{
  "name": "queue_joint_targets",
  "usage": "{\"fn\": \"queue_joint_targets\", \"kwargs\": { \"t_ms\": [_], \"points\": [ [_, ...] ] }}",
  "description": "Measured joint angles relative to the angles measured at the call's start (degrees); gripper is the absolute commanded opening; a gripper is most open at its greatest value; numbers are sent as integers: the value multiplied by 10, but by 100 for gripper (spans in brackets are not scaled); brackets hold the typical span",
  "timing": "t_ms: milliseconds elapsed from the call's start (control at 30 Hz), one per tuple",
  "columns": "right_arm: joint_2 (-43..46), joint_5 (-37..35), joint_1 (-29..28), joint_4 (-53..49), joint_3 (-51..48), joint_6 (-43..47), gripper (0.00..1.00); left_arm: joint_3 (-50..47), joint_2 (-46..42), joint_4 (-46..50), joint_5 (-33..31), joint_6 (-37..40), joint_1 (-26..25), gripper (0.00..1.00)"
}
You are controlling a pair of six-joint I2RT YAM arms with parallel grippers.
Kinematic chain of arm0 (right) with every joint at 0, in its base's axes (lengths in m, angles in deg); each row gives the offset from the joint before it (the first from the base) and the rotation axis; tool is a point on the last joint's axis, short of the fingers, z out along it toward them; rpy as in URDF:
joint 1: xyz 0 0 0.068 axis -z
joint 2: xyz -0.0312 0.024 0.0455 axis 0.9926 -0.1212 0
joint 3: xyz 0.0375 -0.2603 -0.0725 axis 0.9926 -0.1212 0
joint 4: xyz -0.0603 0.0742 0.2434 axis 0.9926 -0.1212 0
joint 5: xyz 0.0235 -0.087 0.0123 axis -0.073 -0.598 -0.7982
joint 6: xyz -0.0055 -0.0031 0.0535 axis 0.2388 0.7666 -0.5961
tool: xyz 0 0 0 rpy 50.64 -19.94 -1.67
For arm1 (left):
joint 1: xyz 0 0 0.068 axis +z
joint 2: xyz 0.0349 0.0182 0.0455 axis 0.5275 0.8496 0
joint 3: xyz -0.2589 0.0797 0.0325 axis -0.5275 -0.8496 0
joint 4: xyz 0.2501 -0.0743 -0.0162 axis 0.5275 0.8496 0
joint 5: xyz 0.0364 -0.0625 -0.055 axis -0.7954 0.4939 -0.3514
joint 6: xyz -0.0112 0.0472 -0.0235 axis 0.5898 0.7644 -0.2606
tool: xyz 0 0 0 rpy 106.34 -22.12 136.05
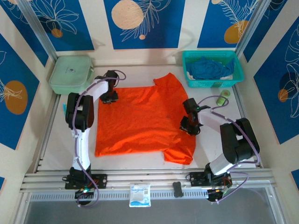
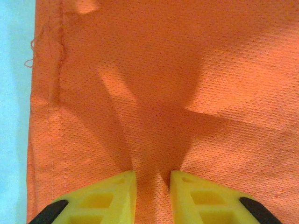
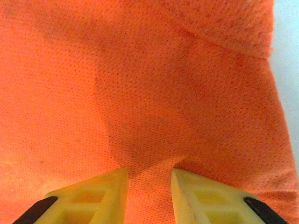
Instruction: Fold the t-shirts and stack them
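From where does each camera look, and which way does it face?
Top external: above and behind, facing down; both arms, left gripper, right gripper, orange t-shirt.
Left wrist: on the left arm, facing down past its yellow fingers at the t-shirt.
Right wrist: likewise on the right arm.
All share the t-shirt.

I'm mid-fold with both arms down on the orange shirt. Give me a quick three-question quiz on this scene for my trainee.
1. True or false: the dark blue t-shirt lies inside the teal basket.
2. The left claw is pinching: A) the orange t-shirt; B) the basket rim; C) nothing.
3. Short answer: how many t-shirts lie spread out on the table?
Key: 1 true; 2 C; 3 one.
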Motion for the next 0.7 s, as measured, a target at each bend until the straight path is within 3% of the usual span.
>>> {"fn": "queue_joint_targets", "kwargs": {
  "t_ms": [167,467,700],
  "points": [
    [2,-7,-17,-4,0,-20,32,-7,-4,-3,4,6,4,38],
    [70,-35,-10,-80,16,-11,48,-95,-115,10,27,11,-14,65],
    [152,-41,-7,-118,3,-4,41,-168,-255,8,30,5,-48,64]
  ]
}}
